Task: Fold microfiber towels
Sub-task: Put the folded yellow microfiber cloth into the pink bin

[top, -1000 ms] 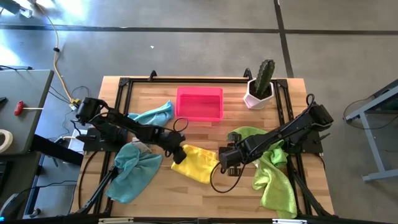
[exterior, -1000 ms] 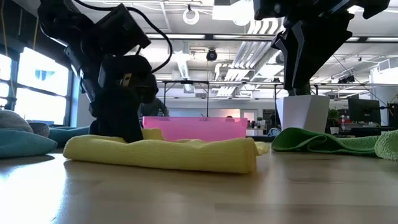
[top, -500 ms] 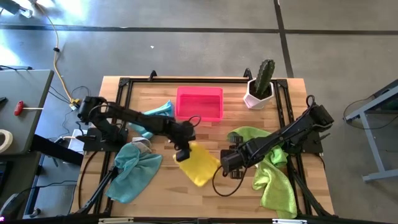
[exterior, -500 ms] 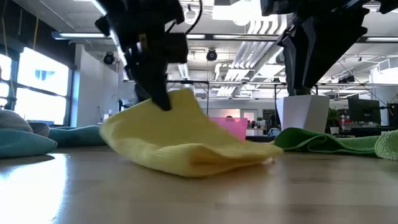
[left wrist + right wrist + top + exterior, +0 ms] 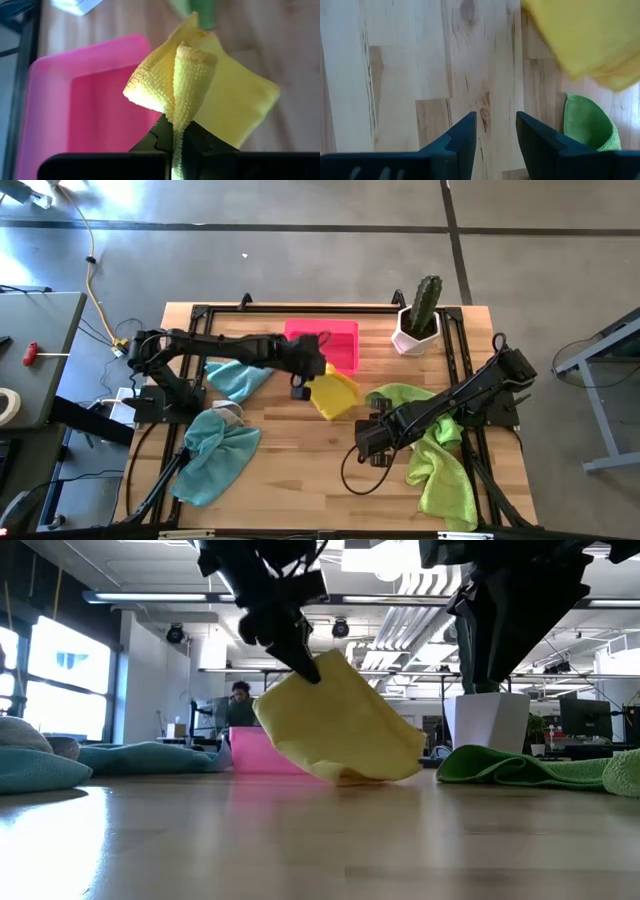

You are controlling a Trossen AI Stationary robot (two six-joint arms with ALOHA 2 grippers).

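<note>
While the left pincer (image 5: 306,369) is clamped together on a bunched corner of the yellow towel (image 5: 334,394), the cloth hangs off the desk (image 5: 300,470) just in front of the pink tray (image 5: 330,340). In the left wrist view the pinched fold (image 5: 185,80) rises straight out from between the closed fingers, and the rest of the towel spreads beyond it. In the low view the towel drapes slantwise down from the grip, its long axis running from the held corner toward the lower far edge, whose tip is at or just above the wood.

The right pincer (image 5: 366,442) hovers over bare wood near the desk's middle, its fingers (image 5: 465,135) apart and holding nothing; the yellow towel and a green towel (image 5: 590,122) lie ahead of it.

Two teal towels (image 5: 215,455) lie on the left side, and lime green towels (image 5: 440,470) lie under the right arm. A potted cactus (image 5: 420,315) stands at the back right.
</note>
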